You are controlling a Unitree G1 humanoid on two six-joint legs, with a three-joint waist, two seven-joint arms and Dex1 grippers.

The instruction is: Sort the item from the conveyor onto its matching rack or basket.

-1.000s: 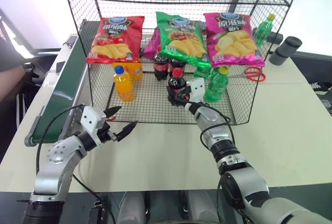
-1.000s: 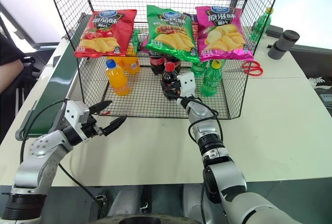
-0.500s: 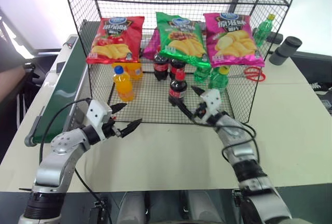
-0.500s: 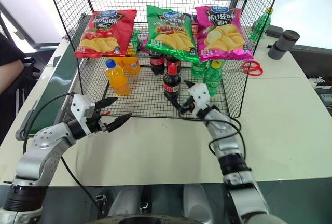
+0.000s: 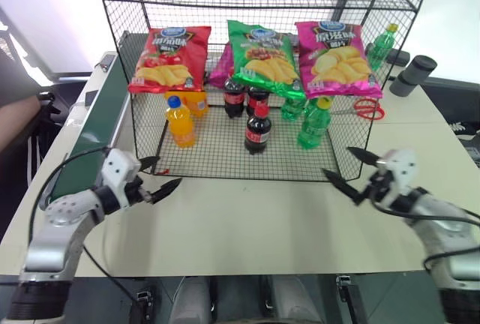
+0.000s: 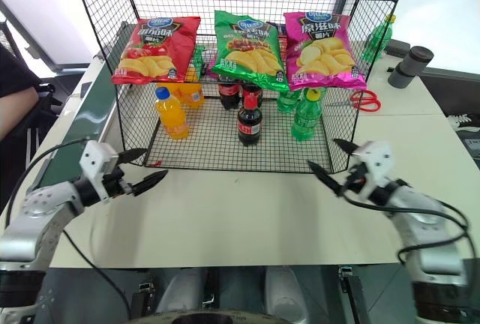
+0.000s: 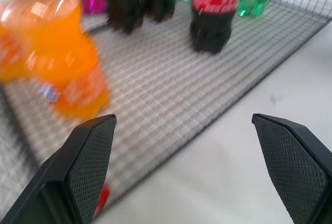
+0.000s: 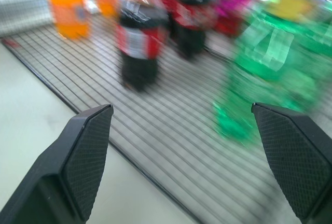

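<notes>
The cola bottle (image 5: 257, 128) is now left standing free on the gridded floor of the black wire rack (image 5: 225, 160), whereas a sec ago it was clasped by the right gripper (image 5: 352, 172) inside the rack; by half a sec ago it had been let go, w/ the gripper just beside it. Since then the right gripper has been pulled out & swung well off to the right, over the bare tabletop (image 5: 247, 219) in front of the rack's right corner, jaws spread wide, nothing held. The left gripper (image 5: 154, 177) has been shifted only a little to the left, near the conveyor (image 5: 94, 140) end; jaws likewise wide apart & empty. Judged from this, placement is done & the sort for this item looks complete; no further item is seen on the visible stretch of belt. As for looks: the bottle is small, upright, w/ dark brown liquid, red cap & red label, set in front of two alike bottles (image 5: 233, 97), between the orange-drink bottle (image 5: 180, 122) & the green bottle (image 5: 313, 123), apart from both, below the hanging crisp bags (image 5: 261, 55).
</notes>
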